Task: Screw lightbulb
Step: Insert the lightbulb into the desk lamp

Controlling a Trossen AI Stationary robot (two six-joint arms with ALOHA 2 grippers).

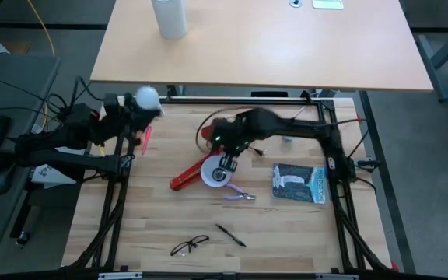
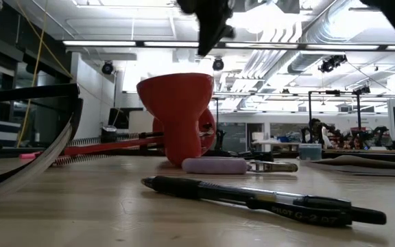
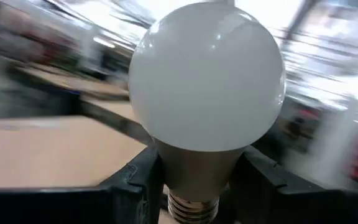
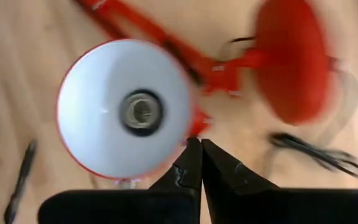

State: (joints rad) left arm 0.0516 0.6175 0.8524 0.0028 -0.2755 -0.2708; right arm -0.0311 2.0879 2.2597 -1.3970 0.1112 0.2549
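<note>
The lightbulb [image 1: 147,98] is white and frosted, held off the table at the far left by my left gripper [image 1: 134,106], which points about level. A red desk lamp lies on the table's middle with its cone shade [image 1: 211,173] open upward. The white lining and the empty socket [image 4: 140,112] show in the right wrist view. The shade's narrow end rests on the wood [image 2: 178,159]. My right gripper [image 4: 201,152] hangs shut just above the shade's rim, pointing steeply down and touching nothing. My left gripper pinches the lightbulb's tapered neck [image 3: 197,171] between its two fingers [image 3: 138,174], one on each side. The globe [image 3: 207,74] points away from the gripper, and the screw base [image 3: 190,210] lies back between the fingers. The bulb is clear of the table.
Lilac-handled pliers [image 1: 240,195] lie beside the shade, and a dark packet [image 1: 298,183] lies to its right. A black pen [image 1: 230,234] and glasses [image 1: 189,246] lie near the front edge. A pink marker [image 1: 146,138] lies at the left. A tall white cylinder [image 1: 169,17] stands on the far table.
</note>
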